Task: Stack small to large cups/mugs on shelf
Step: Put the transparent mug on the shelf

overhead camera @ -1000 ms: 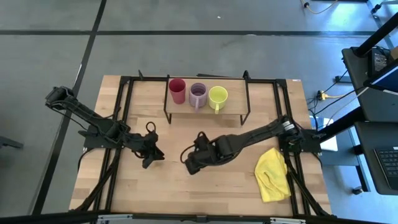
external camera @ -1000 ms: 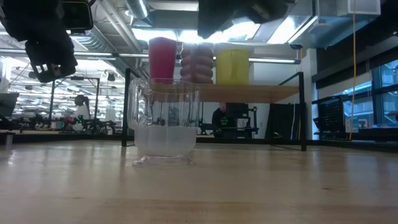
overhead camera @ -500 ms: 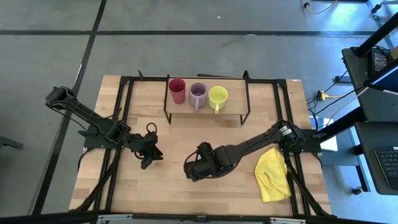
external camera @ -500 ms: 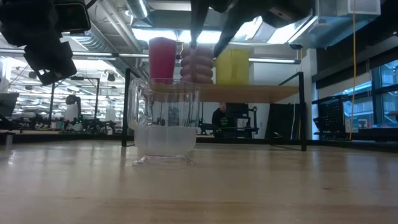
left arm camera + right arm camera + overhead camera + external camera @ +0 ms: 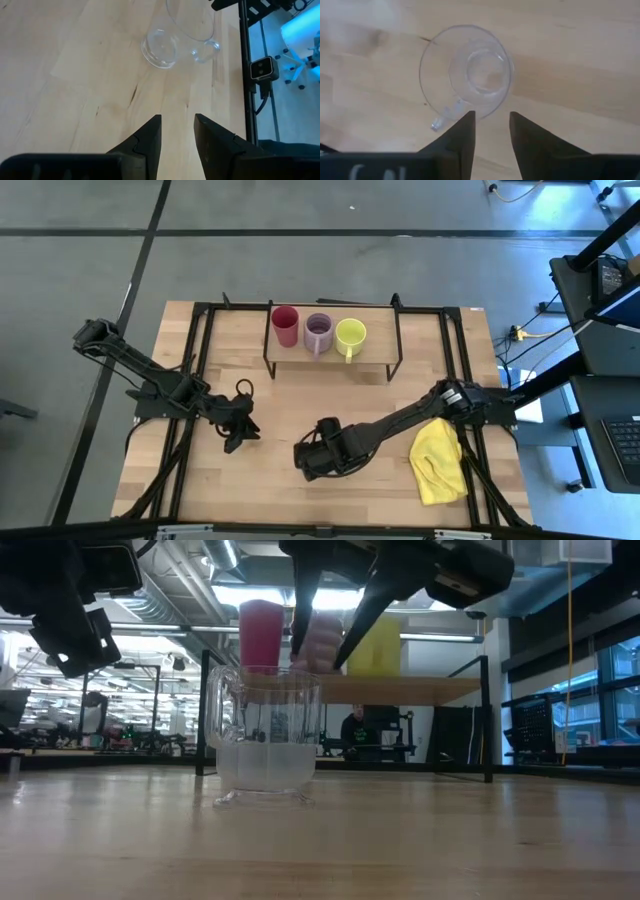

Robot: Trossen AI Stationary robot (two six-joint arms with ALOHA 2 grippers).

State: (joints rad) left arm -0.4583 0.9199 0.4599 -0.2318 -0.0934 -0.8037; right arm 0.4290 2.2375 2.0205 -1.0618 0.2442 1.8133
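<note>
The table [image 5: 250, 480] is carrying the shelf [image 5: 375, 368] at its far side, where the red cup [image 5: 285, 325], lilac mug [image 5: 318, 333] and yellow-green mug [image 5: 350, 335] are standing in a row. The clear glass [image 5: 466, 70] is standing upright on the near table, unshelved. The right gripper [image 5: 491, 122] is hovering directly above it, fingers released for a rim grasp. The left gripper [image 5: 177, 125] is waiting left, fingers parted, holding nothing.

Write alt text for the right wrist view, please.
Seen from above, a clear glass mug with a handle stands upright on the wooden table. The right gripper hangs over it, its two dark fingers apart.
</note>
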